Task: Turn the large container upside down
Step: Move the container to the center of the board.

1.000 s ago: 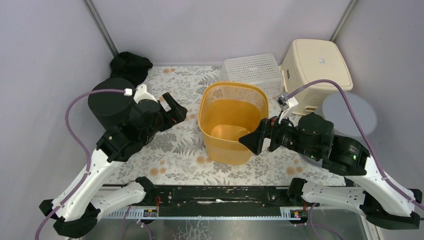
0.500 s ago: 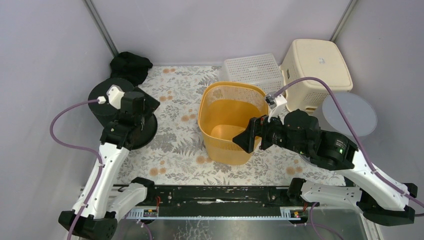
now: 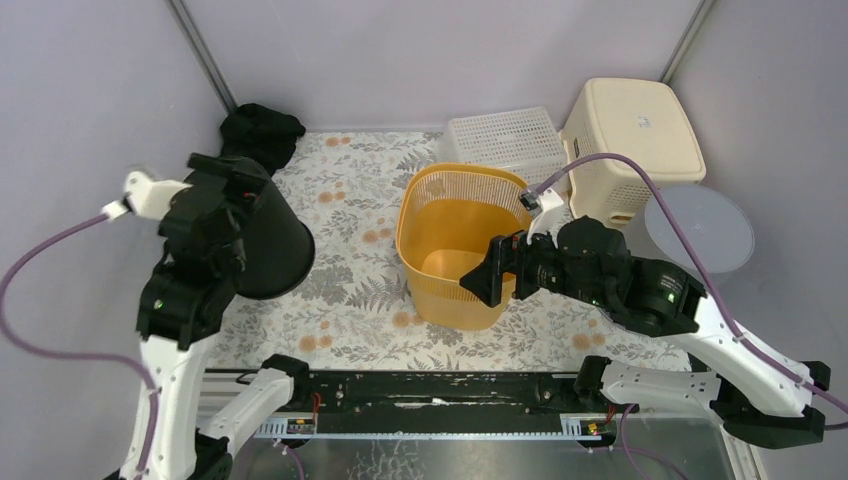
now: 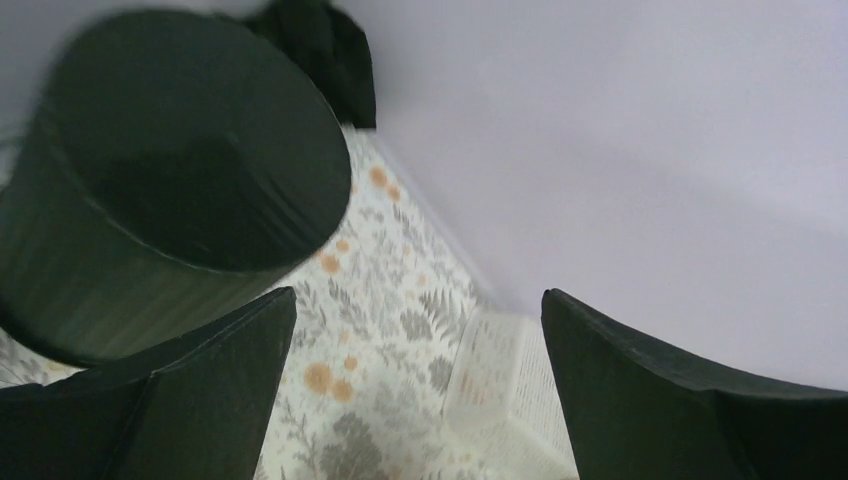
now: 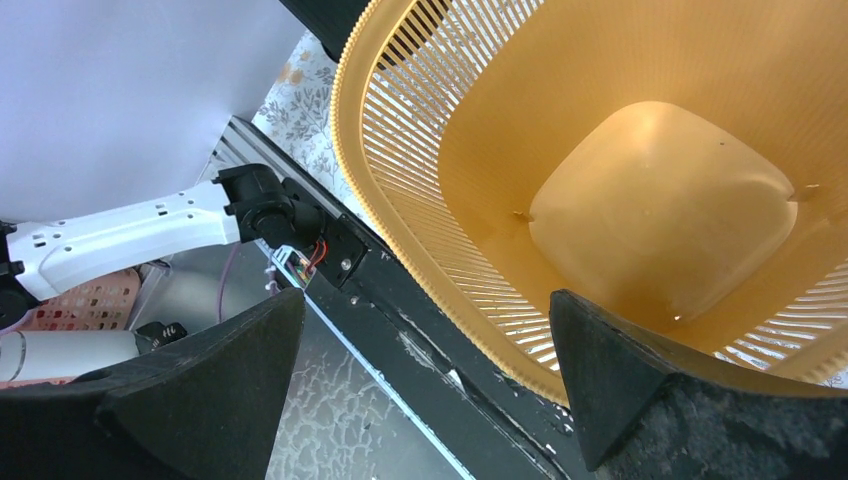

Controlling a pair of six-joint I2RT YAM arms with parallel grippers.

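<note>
While the basket (image 3: 455,225) has stayed upright in the middle of the worktop (image 3: 360,300), open end up, only the left arm has shifted much. The left arm has pulled back from over the black bin (image 3: 275,240) to the left edge, and its fingers (image 4: 180,390) are spread wide with nothing between them. The right arm has barely moved, and its fingers (image 3: 480,280), also wide apart and holding nothing, still sit at the basket's near right rim.

left tool (image 4: 418,300) splayed wide, right tool (image 5: 428,296) likewise
</note>
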